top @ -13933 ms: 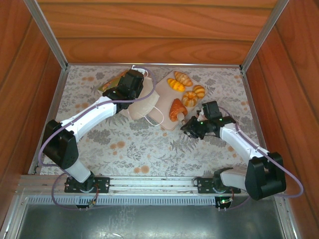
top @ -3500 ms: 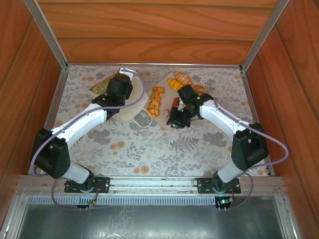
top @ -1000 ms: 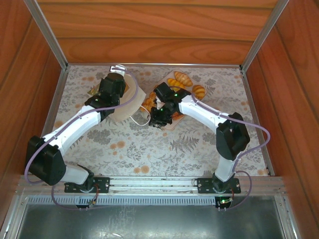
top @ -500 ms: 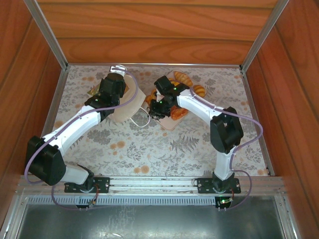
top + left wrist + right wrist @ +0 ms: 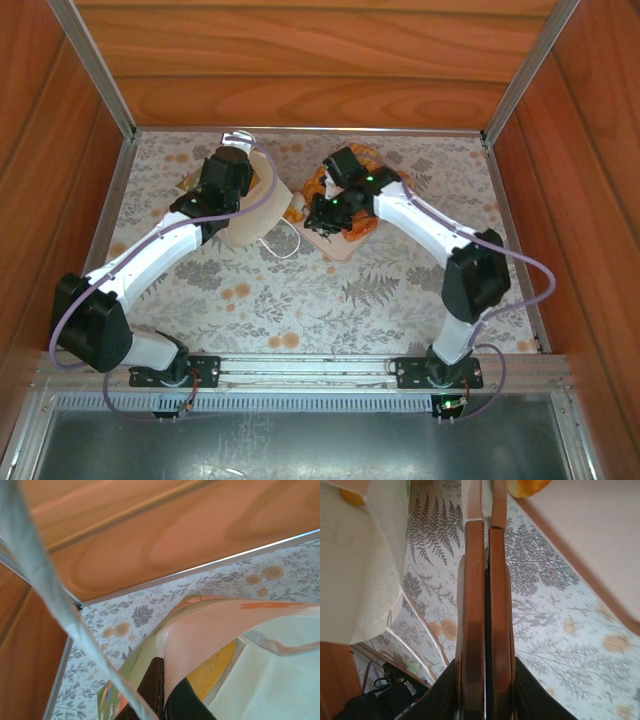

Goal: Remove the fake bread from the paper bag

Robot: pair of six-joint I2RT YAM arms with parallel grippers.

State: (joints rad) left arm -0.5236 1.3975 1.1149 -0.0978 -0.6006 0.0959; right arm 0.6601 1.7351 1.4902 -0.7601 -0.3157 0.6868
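Left fingers [image 5: 154,692] are clamped on the rim of the paper bag [image 5: 258,205], propping it up on the surface [image 5: 300,300] w/ its open side turned toward the pink tray [image 5: 340,247]. Right fingers [image 5: 472,605] hang just right of the bag's mouth, over the tray's bag-side edge, slightly apart w/ something held btw them. What counts here: the bag lies directly left of the right fingers, v. near, so that arm is the one placed to reach in, while the left is busy holding. The bag's long axis is hard to call since the paper bows and curls. It prob. runs roughly away from the arm bases, mouth opening sideways. Fake bread [image 5: 362,226]: several glossy orange pcs sit on the tray right of the bag, partly under the right arm. Inside the bag, the left wrist view shows a yellow patch [image 5: 220,666]. Can't tell if that's a pastry or print. A white cord handle [image 5: 283,243] trails on the surface at the bag's near side. My guess is most pcs are out. If any remain, the right fingers must part first, then go left into the mouth.
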